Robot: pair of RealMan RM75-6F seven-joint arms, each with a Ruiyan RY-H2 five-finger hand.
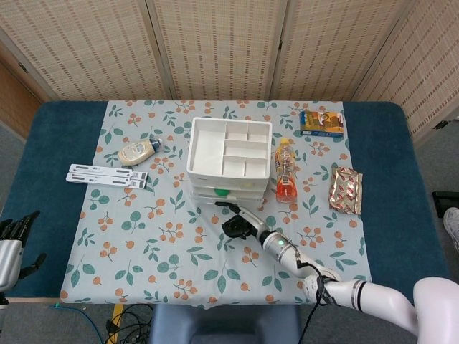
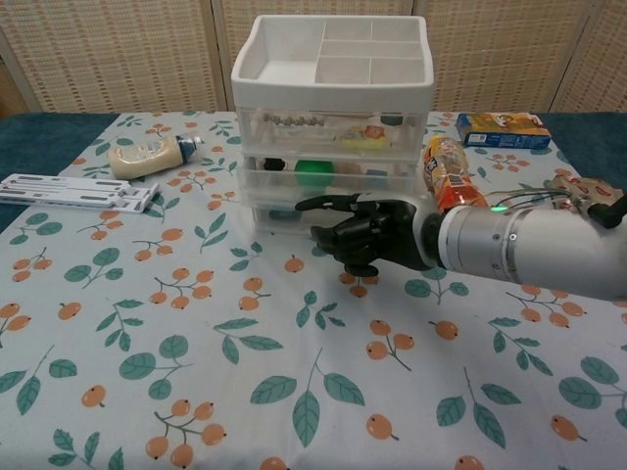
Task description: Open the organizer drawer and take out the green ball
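The white organizer (image 1: 192, 154) stands mid-table with its middle drawer partly open. The green ball (image 2: 313, 173) shows through the front of the middle drawer (image 2: 392, 176); in the head view the green ball (image 1: 223, 191) is a small spot low on the organizer's front. My black right hand (image 2: 370, 237) hovers just in front of the lower drawers, holding nothing. One of its fingers (image 2: 315, 204) stretches toward the drawer fronts and the rest are loosely bent. In the head view the right hand (image 1: 237, 223) sits just before the organizer. My left hand (image 1: 14, 240) hovers at the table's near left edge, fingers spread.
A mayonnaise bottle (image 1: 138, 152) and a flat white pack (image 1: 107, 175) lie left of the organizer. An orange bottle (image 1: 285, 170) lies against its right side, with a snack packet (image 1: 346, 189) and a blue box (image 1: 321, 122) further right.
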